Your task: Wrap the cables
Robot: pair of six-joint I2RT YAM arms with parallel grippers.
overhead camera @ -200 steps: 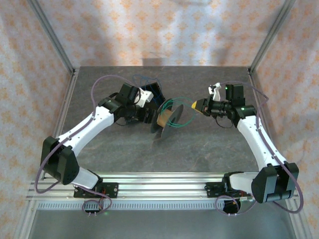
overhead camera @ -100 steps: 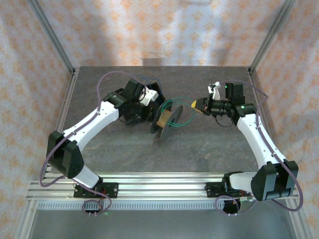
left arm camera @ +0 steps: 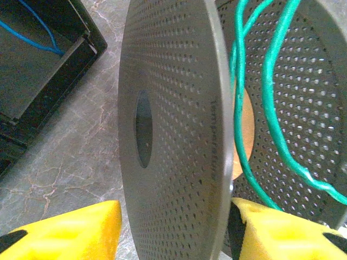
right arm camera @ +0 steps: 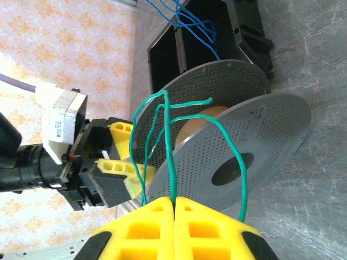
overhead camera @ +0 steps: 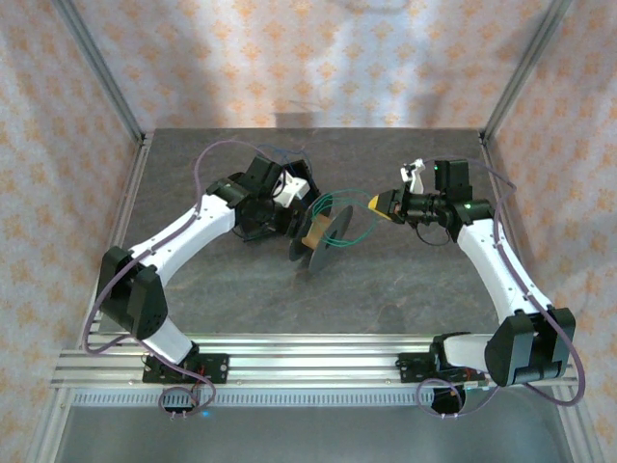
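We note both arms bent inward over the desk [overhead camera: 241, 299]: the left tool [left arm camera: 174, 225] straddles the spool flange [left arm camera: 179, 81]; the right tool [right arm camera: 174, 208] pinches the green cable [right arm camera: 169, 162].

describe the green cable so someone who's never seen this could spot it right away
A dark perforated spool stands on edge in the middle of the table. The green cable loops loosely between its two discs and runs into the right gripper, shut on it. Its only thin neighbour, the blue cable, lies in the black box behind.

Overhead view; wrist close-ups facing spool [left arm camera: 173, 135]
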